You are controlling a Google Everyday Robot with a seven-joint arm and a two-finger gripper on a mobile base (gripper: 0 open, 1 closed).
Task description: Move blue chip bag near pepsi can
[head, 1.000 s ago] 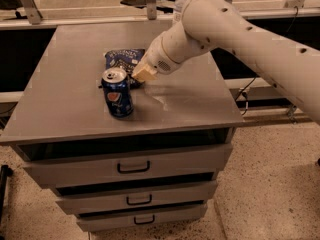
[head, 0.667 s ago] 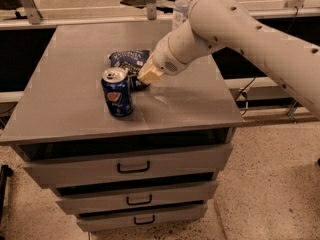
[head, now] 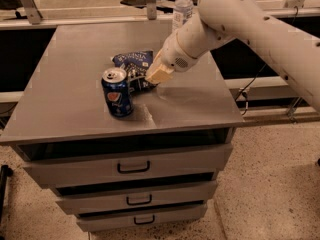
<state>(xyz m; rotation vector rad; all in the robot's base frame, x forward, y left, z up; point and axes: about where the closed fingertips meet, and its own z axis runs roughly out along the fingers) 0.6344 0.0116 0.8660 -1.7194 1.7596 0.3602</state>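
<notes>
The blue chip bag [head: 133, 64] lies crinkled on the grey cabinet top [head: 70, 59], just behind and to the right of the pepsi can [head: 116, 92]. The can stands upright, its logo facing me, and it touches or nearly touches the bag's front edge. My gripper [head: 158, 74] is at the bag's right edge, low over the cabinet top, with its tan end against the bag. The white arm reaches in from the upper right and hides part of the bag's right side.
A clear water bottle [head: 183, 6] stands at the back of the cabinet top, behind the arm. The cabinet has several drawers [head: 133, 167] below. A cable [head: 248, 88] hangs at the right. Bare floor lies to the right.
The arm and gripper have shifted slightly to the right, away from the can. The bag has moved to the right with the gripper, and the can has stayed in place. The water bottle still shows behind the arm.
</notes>
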